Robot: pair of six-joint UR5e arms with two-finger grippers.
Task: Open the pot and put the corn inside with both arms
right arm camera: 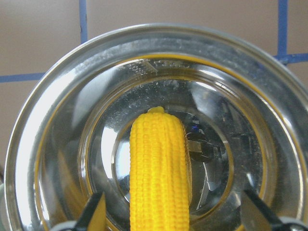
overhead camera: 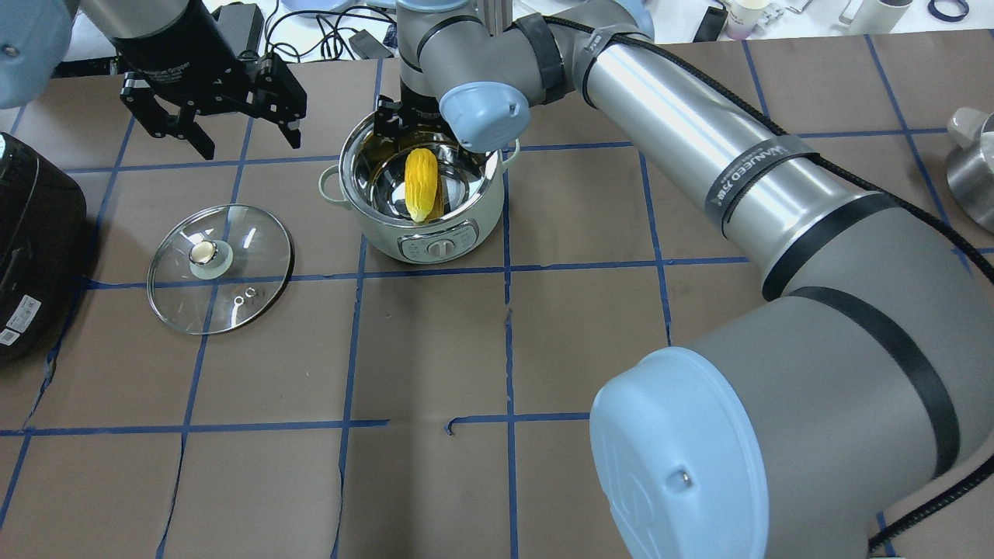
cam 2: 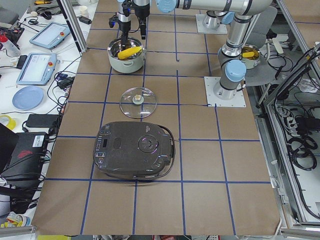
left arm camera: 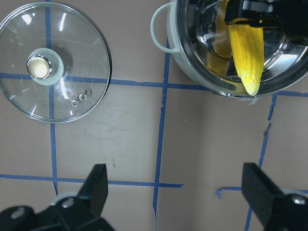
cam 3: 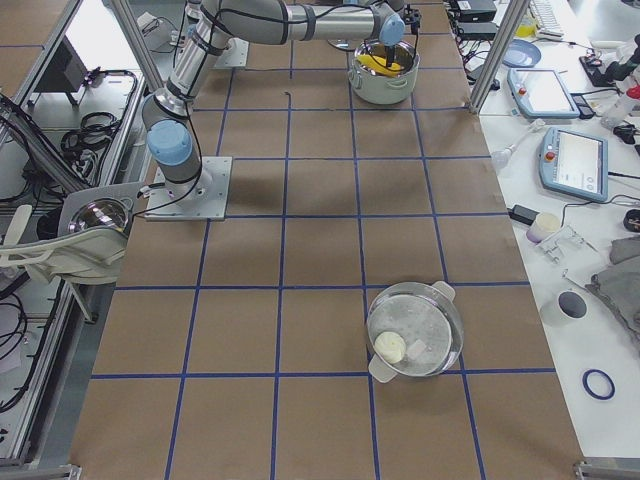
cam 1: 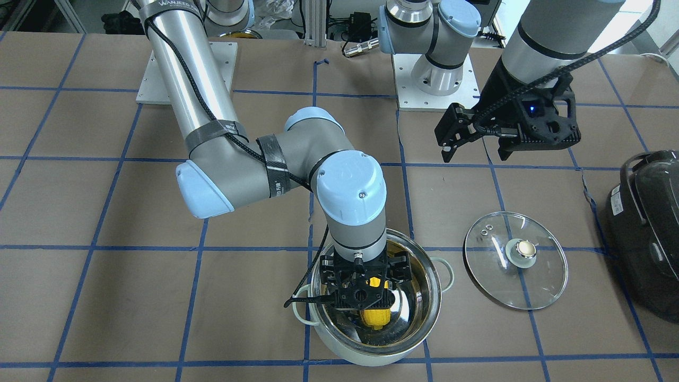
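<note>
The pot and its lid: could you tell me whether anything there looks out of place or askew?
Nothing stands out. The lid lies flat, knob up, beside the upright pot, and the corn lies inside it below the open right gripper.

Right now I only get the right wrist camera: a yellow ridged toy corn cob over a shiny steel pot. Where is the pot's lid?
Observer: The clear glass lid with the brass knob lies flat on the brown table, knob up, beside the shiny steel pot and apart from it.
Visitor: Is the other arm holding anything?
Observer: No. The left tool hangs open and empty in the air, touching neither lid nor pot.
Visitor: And is the cob lying flat in there?
Observer: Not quite. From overhead, the yellow toy corn cob leans aslant inside the pot, its pointed end up near the rim.
</note>
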